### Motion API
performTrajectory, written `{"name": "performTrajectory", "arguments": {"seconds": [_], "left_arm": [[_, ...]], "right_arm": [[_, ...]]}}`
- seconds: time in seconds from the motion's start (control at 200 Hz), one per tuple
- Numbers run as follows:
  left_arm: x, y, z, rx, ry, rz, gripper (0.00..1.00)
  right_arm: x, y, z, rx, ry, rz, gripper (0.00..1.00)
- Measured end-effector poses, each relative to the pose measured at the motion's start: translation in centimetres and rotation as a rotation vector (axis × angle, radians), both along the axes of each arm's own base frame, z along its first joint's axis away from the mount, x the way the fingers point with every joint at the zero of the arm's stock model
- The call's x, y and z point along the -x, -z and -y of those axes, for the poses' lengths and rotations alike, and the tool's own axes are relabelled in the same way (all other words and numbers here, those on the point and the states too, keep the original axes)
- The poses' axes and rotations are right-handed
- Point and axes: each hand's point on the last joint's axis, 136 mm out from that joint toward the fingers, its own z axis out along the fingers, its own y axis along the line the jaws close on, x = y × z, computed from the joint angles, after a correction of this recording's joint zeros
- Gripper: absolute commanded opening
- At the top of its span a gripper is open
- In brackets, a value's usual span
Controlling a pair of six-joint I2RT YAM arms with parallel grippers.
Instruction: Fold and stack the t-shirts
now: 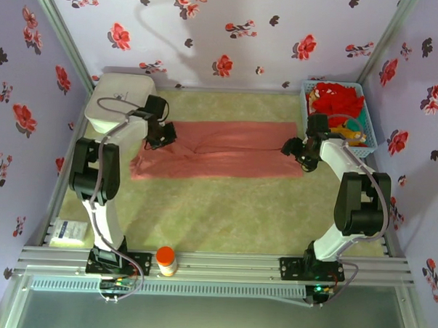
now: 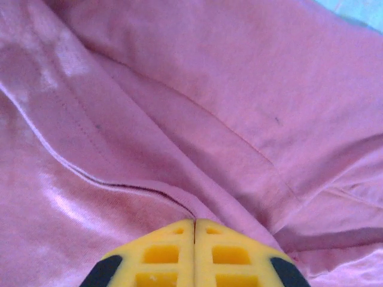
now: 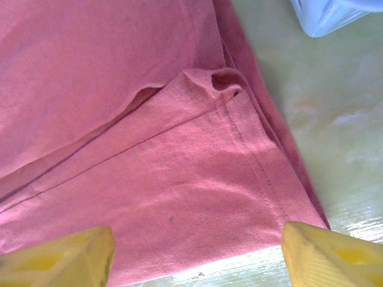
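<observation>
- Salmon-pink short-sleeved cloth t-shirt [image 1: 219, 149]: lies flat on the far half of the table as a long folded band. Its long axis runs left to right, and its two ends lie at the two grippers. Which end is the neck cannot be told.
- Left gripper [image 1: 162, 136]: sits at the band's left end. In the left wrist view its yellow fingers [image 2: 161, 254] are pressed together, with the tips meeting a hemmed fold of the pink cloth. Whether cloth is caught between them cannot be told.
- Right gripper [image 1: 292, 147]: sits at the band's right end. In the right wrist view its yellow fingers [image 3: 66, 254] are spread wide over a hemmed corner of the shirt and hold nothing.
- Pale yellow-green table surface [image 1: 224, 215]: bears the shirt.
- Light-blue lattice plastic basket [image 1: 365, 147]: stands in the far right corner, just beyond the right gripper. It holds a heaped bright red t-shirt [image 1: 337, 98], with an orange-yellow t-shirt [image 1: 339, 124] and a teal t-shirt [image 1: 357, 126] at its near side.
- White rounded plastic box [image 1: 120, 94]: stands in the far left corner, behind the left arm. Its contents are hidden.
- Small bottle with an orange cap [image 1: 166, 261]: stands upright on the near rail between the arm bases.
- White printed packet [image 1: 69, 231]: lies at the near left edge. Its writing is too small to read.
</observation>
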Motion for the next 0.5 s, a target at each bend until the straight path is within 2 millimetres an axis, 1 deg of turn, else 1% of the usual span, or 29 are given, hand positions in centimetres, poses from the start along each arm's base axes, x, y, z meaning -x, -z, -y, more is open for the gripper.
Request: {"name": "performTrajectory", "arguments": {"seconds": [0.145, 0.265, 0.34, 0.5], "left_arm": [[0.0, 0.5, 0.0, -0.010, 0.006, -0.028, 0.00], [-0.6, 0.1, 0.2, -0.016, 0.014, -0.035, 0.00], [-1.4, -0.7, 0.4, -0.017, 0.024, -0.022, 0.00], [-3.9, -2.2, 1.4, -0.015, 0.048, 0.018, 0.00]], "right_arm": [[0.0, 0.0, 0.0, 0.001, 0.000, 0.000, 0.74], [0.0, 0.0, 0.0, 0.001, 0.000, 0.000, 0.73], [0.1, 0.0, 0.0, 0.001, 0.000, -0.003, 0.74], [0.2, 0.1, 0.1, 0.006, -0.004, -0.009, 0.73]]}}
